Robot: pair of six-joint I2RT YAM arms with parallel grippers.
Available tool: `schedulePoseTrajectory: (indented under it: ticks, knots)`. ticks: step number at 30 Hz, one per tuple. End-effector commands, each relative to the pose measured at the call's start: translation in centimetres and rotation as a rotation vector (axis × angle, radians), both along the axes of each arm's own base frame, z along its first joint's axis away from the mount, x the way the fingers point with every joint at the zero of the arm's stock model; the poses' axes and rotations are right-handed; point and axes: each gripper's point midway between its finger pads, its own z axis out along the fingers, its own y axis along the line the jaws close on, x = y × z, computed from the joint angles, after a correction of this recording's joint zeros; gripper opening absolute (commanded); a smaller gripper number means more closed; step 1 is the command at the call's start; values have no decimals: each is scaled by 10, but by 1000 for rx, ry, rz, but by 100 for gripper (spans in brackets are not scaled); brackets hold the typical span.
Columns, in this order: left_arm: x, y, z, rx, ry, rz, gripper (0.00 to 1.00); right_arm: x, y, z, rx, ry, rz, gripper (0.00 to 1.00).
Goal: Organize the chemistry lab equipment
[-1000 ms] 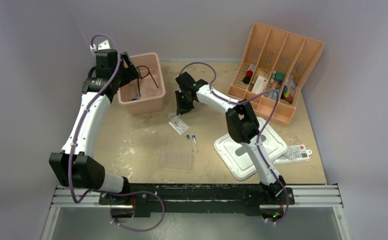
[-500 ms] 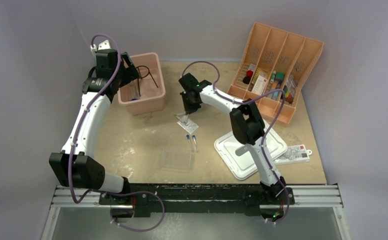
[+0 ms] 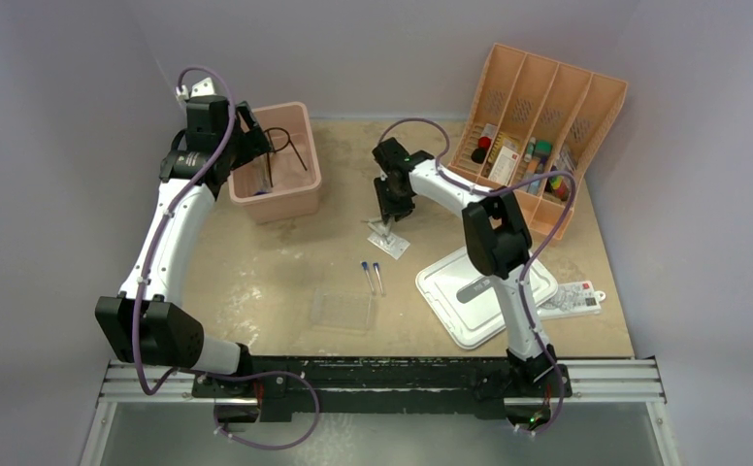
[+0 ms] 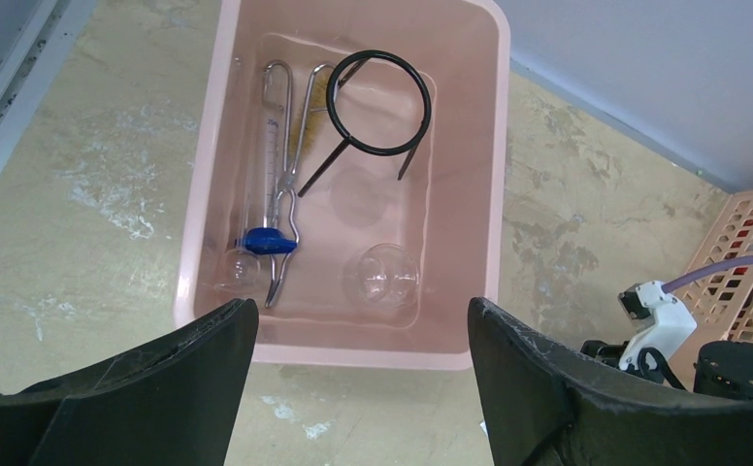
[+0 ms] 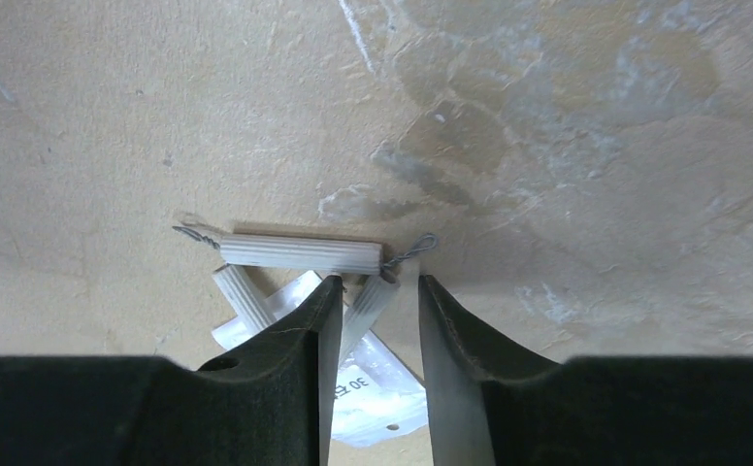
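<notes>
**Q:** Where is the wire triangle (image 5: 300,252)?

**A:** It lies flat on the worktop (image 5: 567,146), on top of a small plastic bag (image 5: 382,393). Within the last second both have slid rightward, away from the pink tub and toward the divided rack (image 3: 601,107).

**Q:** And the tools?

**A:** The right tool (image 5: 377,283) straddles one corner of the triangle. Its jaws are parted wider than the rod between them, so the grip appears released. The left tool (image 4: 360,309) hangs wide open and empty above the pink tub (image 4: 497,194). The triangle seems to be relocated but not yet stowed.

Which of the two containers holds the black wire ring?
The undivided pink tub on the left; the black wire ring lies inside it. The divided orange rack holds small items.
</notes>
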Motion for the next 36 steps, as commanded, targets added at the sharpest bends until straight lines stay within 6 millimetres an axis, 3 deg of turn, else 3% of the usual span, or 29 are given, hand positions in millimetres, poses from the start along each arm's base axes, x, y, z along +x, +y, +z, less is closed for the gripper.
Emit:
schedulePoseTrajectory:
  ticks: [1, 6, 9, 13, 19, 24, 31, 36]
  knots:
    - [3, -1, 32, 13, -90, -10, 78, -15, 7, 0, 30, 49, -53, 37]
    - [4, -3, 31, 6, -90, -19, 78, -29, 14, -8, 69, 133, -81, 27]
    - [4, -4, 30, 2, -88, -25, 78, -27, 12, -9, 62, 127, -124, 17]
    - [8, -38, 30, -41, -112, -164, 78, -11, 10, -1, 60, 46, -166, 3]
    - [11, -97, 12, -131, -91, -389, 78, 18, 13, 58, 148, -164, -151, 0]
    - [9, -131, -2, -226, -74, -513, 77, 26, 6, 107, 244, -285, -136, 0]
    - [5, -161, -5, -341, -119, -627, 79, 25, -5, 169, 418, -410, -69, 0]
    - [-4, -196, 4, -424, -178, -779, 77, 8, 11, 220, 560, -486, 133, 0]
